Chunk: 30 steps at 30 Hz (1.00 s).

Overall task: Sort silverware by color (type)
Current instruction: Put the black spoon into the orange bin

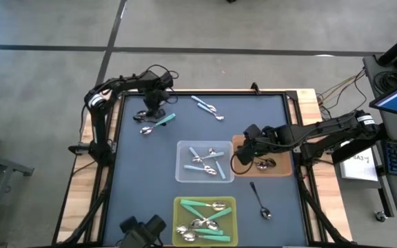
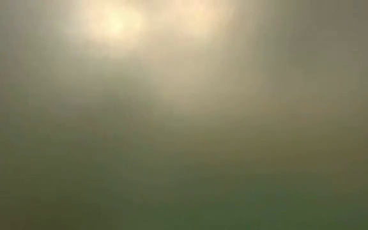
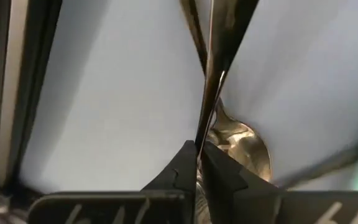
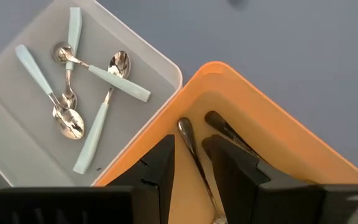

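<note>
Two arms are over the dark blue table (image 1: 143,186). At about ten o'clock on the table, the left gripper (image 1: 154,110) is down at the surface, its fingers (image 3: 179,177) pinched shut on the thin dark handle of a black-handled spoon (image 3: 244,146) whose shiny bowl lies on the mat. Just beside it lies one teal-handled spoon (image 1: 158,122). Toward twelve o'clock, two light blue spoons lie loose.

At the centre sits the clear bin (image 1: 185,172); the right wrist view shows four light blue spoons (image 4: 107,81) crossed inside it. At six o'clock the yellow-green bin (image 1: 179,207) holds a heap of teal spoons (image 1: 209,219), roughly five, though they overlap too much for a sure count.

At three o'clock, touching the clear bin, is the orange-brown bin (image 4: 272,134). The right gripper (image 4: 188,165) hangs over it with its jaws parted, a dark spoon handle (image 4: 194,155) showing between them; I cannot tell whether it is held. At least two dark spoons lie there. One more black spoon (image 1: 260,200) lies loose at about five o'clock.

The low view shows only haze.
</note>
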### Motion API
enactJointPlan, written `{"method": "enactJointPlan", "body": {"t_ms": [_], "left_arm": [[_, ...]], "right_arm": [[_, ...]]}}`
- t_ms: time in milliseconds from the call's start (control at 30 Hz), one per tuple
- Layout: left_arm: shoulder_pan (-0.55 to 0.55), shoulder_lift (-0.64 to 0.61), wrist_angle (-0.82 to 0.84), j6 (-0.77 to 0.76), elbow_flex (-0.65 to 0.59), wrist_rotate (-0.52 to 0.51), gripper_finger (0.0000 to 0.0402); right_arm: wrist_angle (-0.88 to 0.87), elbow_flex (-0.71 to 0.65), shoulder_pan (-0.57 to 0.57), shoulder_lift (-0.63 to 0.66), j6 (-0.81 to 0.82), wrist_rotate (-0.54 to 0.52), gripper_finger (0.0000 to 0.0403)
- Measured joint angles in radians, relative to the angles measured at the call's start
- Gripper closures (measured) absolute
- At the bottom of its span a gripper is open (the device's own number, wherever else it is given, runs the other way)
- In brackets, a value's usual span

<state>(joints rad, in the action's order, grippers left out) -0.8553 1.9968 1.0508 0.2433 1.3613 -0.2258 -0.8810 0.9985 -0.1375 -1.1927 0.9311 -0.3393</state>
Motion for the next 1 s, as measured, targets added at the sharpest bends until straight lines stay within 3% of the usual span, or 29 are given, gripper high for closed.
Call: {"method": "enactJointPlan", "body": {"t_ms": [100, 433, 800, 1000], "left_arm": [[-0.001, -0.028, -0.003, -0.001, 0.0, 0.069, 0.0402], [0.007, -0.096, 0.006, -0.018, 0.0, 0.113, 0.0402], [0.085, -0.23, -0.022, -0.026, 0.001, 0.431, 0.0401], [0.139, -0.322, -0.13, -0.053, 0.002, 0.777, 0.0401]], "right_arm": [[0.0, 0.0, 0.0, 0.0, 0.0, 0.0, 0.0307], [0.0, 0.0, 0.0, 0.0, 0.0, 0.002, 0.0307], [0.004, 0.0, 0.0, 0.0, 0.003, 0.002, 0.0307], [0.004, 0.0, 0.0, 0.0, 0.003, 0.002, 0.0307]]}}
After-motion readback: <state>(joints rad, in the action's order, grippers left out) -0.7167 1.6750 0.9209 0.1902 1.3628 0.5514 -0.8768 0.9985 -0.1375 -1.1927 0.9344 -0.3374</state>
